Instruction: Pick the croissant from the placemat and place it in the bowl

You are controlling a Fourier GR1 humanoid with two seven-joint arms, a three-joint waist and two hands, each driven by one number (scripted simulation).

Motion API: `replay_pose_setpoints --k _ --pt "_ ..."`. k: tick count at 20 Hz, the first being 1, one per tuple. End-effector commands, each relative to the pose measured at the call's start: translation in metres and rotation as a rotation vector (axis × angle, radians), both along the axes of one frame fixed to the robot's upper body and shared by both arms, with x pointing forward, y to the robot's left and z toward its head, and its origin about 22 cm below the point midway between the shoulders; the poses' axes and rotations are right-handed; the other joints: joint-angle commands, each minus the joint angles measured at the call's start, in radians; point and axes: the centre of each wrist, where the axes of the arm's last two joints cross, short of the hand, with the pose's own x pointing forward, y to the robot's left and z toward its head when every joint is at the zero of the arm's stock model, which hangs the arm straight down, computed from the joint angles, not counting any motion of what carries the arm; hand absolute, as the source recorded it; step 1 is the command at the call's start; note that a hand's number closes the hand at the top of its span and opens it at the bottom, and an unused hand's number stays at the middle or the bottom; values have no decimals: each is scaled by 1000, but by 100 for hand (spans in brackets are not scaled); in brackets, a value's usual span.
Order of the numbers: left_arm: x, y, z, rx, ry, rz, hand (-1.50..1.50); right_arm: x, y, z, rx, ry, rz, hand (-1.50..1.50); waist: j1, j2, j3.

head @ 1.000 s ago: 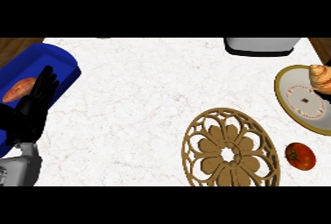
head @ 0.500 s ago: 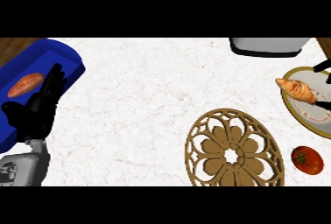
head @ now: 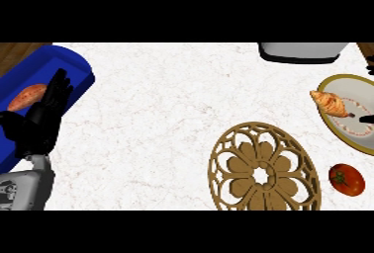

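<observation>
Croissant (head: pixel 329 102) lies on the gold-rimmed placemat (head: pixel 343 82) at the right edge, not yet lifted. Bowl (head: pixel 303 52) sits beyond it. Left hand (head: pixel 40 121) rests, fingers straight; right hand's fingers can't be made out.

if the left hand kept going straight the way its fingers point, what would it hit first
The left hand points up and slightly right, over the blue bowl. Going on, it would likely meet the bowl's far rim first, passing just right of the orange sweet potato. Its height above the bowl is unclear.
</observation>
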Motion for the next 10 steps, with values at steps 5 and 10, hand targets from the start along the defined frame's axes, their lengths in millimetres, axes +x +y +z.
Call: replay_pose_setpoints --k 5,10 --pt "-3 -4 0 -18 8 -12 0 -27 -42 26 438 -68 -71 -150 6 5 2" --pt "-6 7 -1 -7 -10 14 0 -79 -88 37 411 22 -98 -150 -10 10 6"
